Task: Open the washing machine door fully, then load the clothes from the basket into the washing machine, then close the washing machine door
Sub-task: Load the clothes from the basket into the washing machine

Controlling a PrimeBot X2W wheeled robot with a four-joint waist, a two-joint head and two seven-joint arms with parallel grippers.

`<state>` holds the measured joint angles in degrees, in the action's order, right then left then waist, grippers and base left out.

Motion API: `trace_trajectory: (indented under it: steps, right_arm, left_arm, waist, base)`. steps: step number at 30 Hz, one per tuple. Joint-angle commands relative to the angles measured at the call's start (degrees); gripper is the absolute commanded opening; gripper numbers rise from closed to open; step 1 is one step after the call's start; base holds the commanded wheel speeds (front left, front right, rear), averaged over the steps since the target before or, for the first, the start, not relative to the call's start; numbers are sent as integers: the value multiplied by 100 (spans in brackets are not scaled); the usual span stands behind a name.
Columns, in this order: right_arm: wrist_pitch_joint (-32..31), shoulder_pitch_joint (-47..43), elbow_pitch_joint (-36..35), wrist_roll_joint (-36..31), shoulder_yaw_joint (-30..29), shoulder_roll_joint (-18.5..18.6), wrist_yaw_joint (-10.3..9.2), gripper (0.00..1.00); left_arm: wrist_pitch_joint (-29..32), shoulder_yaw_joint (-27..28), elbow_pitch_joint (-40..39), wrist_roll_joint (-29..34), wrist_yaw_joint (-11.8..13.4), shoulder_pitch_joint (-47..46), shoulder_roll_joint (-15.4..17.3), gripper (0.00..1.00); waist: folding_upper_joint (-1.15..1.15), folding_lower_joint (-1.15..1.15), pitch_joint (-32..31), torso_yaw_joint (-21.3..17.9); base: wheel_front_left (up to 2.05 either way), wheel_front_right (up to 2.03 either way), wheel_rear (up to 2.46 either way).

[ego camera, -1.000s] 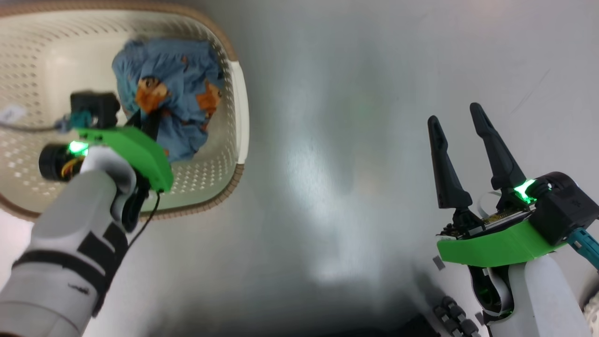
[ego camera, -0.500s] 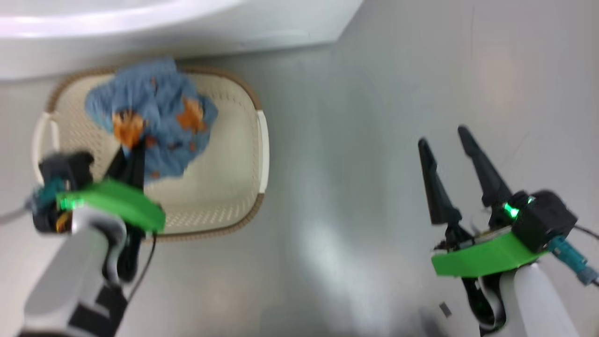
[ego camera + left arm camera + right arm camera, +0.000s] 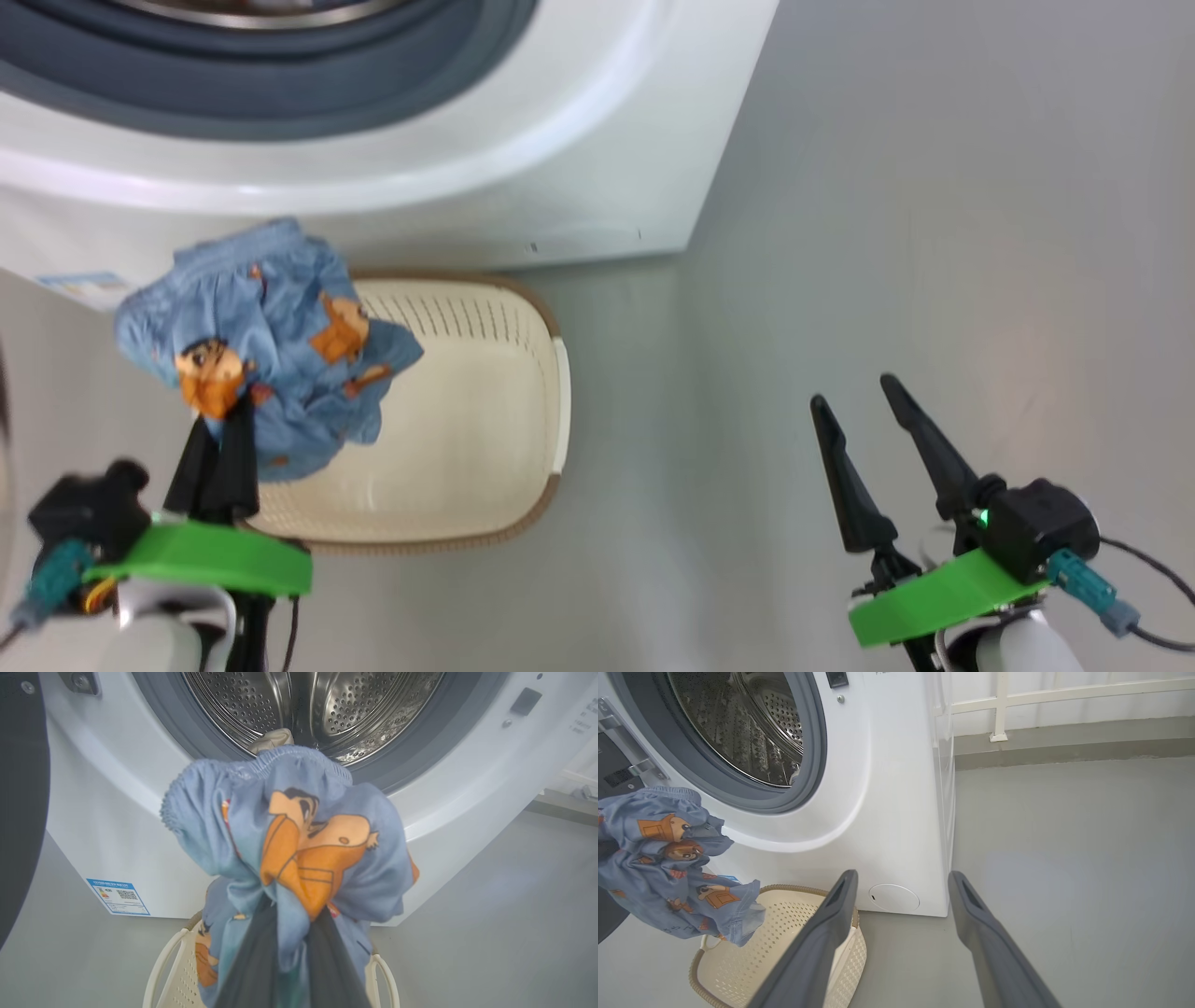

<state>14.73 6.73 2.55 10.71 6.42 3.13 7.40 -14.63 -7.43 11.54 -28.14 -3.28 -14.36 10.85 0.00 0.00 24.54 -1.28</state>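
1. The clothes are one bunched bundle of light blue cloth printed with orange-brown cartoon figures. In the left wrist view a gathered elastic hem runs along its top.
2. My left jaws are clenched on the clothes. Both dark fingers rise from the bottom of the left wrist frame and vanish into the bundle's lower middle, with cloth spilling out above them and to both sides.
3. In the head view the bundle sits at the left of the frame, just above the left jaws. It overlaps the upper left rim of the basket and the lower front of the washer.
4. In the right wrist view I see it at the left edge, lifted clear above the basket and level with the lower part of the grey gasket.
5. In the left wrist view the steel drum shows at top centre behind the bundle's top. The dark door stands open at the far left edge, and a blue sticker is at lower left.
6. My right jaws are released, their fingers spread with nothing between them. They sit at the lower right of the head view over the grey floor, well apart from the clothes and the basket.
7. The basket stands on the floor just in front of the washer, near the round filter cap.
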Motion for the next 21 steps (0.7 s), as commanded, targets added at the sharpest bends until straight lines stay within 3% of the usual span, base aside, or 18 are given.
trace_trajectory:
  steps: [1,8,21]
  right_arm:
    - [27,-184,-86,2,138,-25,9,100]
    - [27,-506,-27,31,157,-25,9,100]
    - [27,-906,-73,41,109,-25,9,100]
  left_arm:
    - [-37,321,-289,155,21,206,59,0]
    - [-37,732,-1020,620,-22,895,-196,0]
    - [-37,1114,-1643,1128,-50,1945,-386,0]
  waist:
    - [0,0,-708,120]
    - [0,0,-1340,135]
    - [0,0,-2032,61]
  base:
    - [0,0,0]
    - [0,0,0]
    - [0,0,0]
